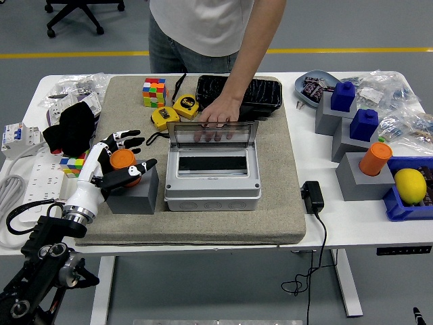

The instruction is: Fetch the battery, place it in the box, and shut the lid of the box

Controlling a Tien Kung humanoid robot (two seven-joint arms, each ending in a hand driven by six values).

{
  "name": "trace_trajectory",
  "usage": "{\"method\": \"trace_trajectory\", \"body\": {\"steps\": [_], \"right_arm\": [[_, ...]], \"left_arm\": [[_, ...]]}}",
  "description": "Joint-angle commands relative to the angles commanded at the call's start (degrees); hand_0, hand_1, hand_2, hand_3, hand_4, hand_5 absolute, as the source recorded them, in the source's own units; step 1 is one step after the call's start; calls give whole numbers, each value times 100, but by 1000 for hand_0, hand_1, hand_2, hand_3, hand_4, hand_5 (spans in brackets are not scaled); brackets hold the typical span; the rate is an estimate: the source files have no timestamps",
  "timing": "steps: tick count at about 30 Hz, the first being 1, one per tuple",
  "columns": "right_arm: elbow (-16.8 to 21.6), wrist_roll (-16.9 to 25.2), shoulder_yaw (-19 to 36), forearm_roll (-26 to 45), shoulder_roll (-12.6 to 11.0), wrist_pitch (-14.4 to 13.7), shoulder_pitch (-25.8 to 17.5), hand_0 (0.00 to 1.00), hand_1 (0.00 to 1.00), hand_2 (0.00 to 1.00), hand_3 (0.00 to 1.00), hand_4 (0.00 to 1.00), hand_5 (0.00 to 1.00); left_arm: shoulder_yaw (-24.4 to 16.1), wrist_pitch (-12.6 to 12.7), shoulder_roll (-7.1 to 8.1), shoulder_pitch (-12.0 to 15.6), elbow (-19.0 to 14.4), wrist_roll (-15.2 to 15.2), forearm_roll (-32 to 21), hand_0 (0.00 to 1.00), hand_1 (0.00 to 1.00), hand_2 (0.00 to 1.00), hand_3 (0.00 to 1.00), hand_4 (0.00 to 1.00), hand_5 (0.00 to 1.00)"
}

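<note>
1. White table [352,223] on grey floor with a yellow line [352,50] behind; office chair [74,10] at top left
2. Table's left edge: power strip [30,177], black cloth [71,128]
3. Left hand [108,169] wrapped loosely around the orange battery [122,160], thumb and fingers at its sides; the battery stands on a grey block [132,193]
4. Grey mat [270,203] under the box [213,172]; its clear lid [212,134] stands raised
5. A person's hand [218,114] rests on the lid's top edge
6. Far right: blue and orange cylinders on grey blocks, lemon [410,184] in a blue bin
</note>
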Motion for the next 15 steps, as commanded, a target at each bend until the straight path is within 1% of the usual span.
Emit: {"method": "trace_trajectory", "body": {"steps": [1,6,7,12,13,15], "right_arm": [[0,0,0,0,-1,0,0,813,510,575,939,998,998],[0,0,-5,7,-2,0,-2,813,510,575,939,998,998],[0,0,-7,8,-3,0,-3,814,512,575,938,998,998],[0,1,-11,9,-5,4,-3,814,512,575,938,998,998],[0,1,-15,11,-6,4,-1,813,512,575,937,998,998],[0,-1,-13,10,-6,4,1,813,512,575,937,998,998]], "left_arm": [[4,-1,1,0,-1,3,5,678,718,595,631,998,2],[41,46,-7,-1,19,-10,-10,678,718,595,631,998,2],[47,53,-5,-3,20,-9,-10,585,637,479,459,998,2],[68,32,6,-16,28,26,94,585,637,479,459,998,2],[70,28,3,-23,32,28,98,472,457,370,292,998,2],[77,32,4,-32,34,27,103,472,457,370,292,998,2]]}}
